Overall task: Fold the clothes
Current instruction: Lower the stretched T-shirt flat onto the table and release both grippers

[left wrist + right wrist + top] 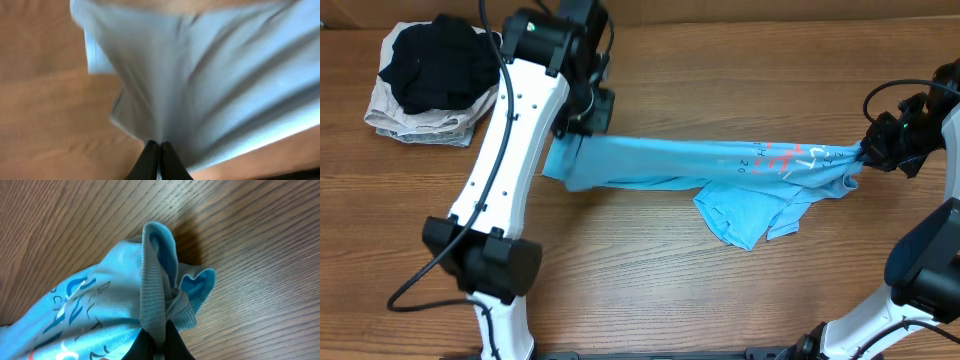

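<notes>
The light sky-blue T-shirt (700,165) with red and white lettering is stretched in a band across the table between my two grippers, with a loose part sagging onto the wood at the lower right. My left gripper (582,128) is shut on its left end; in the left wrist view the fabric (200,75) fans out from the closed jaws (159,146). My right gripper (868,152) is shut on the right end; in the right wrist view the ribbed collar (155,280) is pinched in the jaws (159,339).
A black garment (438,60) lies on a folded beige cloth (415,120) at the far left of the wooden table (650,280). My left arm's white link crosses the table's left half.
</notes>
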`<state>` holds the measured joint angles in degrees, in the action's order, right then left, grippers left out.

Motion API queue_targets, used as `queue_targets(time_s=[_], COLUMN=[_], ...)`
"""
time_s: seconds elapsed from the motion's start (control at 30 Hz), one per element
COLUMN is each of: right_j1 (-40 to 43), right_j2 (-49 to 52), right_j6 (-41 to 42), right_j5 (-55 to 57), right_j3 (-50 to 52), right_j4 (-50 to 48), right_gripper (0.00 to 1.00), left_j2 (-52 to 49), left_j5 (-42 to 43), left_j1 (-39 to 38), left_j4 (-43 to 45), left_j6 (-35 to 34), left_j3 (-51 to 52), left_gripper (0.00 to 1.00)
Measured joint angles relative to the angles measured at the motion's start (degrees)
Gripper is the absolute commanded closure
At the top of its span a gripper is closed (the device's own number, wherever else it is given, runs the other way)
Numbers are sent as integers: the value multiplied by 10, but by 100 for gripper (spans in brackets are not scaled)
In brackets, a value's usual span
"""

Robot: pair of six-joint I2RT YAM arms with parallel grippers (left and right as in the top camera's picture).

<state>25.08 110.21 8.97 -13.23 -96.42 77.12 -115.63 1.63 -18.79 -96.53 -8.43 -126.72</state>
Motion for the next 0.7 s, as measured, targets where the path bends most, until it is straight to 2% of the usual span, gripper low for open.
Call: queue_targets(time_s=[0.23, 0.4, 0.43, 0.47, 0.53, 0.63, 0.7], right_j1=[0, 0, 0, 0, 0, 0, 0], right_j2=[0, 0, 0, 0, 0, 0, 0], right_j6=[0, 0, 0, 0, 0, 0, 0], right_j5=[-3, -3, -2, -3, -2, -2, -2], right_j3=[0, 0, 0, 0, 0, 0, 0], right_j4=[-1, -4, -4, -4, -5, -6, -6], right_gripper=[96, 96, 96, 96, 96, 95, 95], left_j2=[9, -6, -13, -21, -42, -73, -91], left_j5=[-14, -23, -24, -26, -28, -31, -32], left_j1=[0, 0, 0, 0, 0, 0, 0], left_j4=[31, 162, 193, 224, 282, 363, 384], left_j6=[0, 0, 0, 0, 5, 6, 6], left_j3=[106, 112, 112, 112, 112, 112, 112], left_gripper=[96, 94, 81, 58, 0, 0, 0])
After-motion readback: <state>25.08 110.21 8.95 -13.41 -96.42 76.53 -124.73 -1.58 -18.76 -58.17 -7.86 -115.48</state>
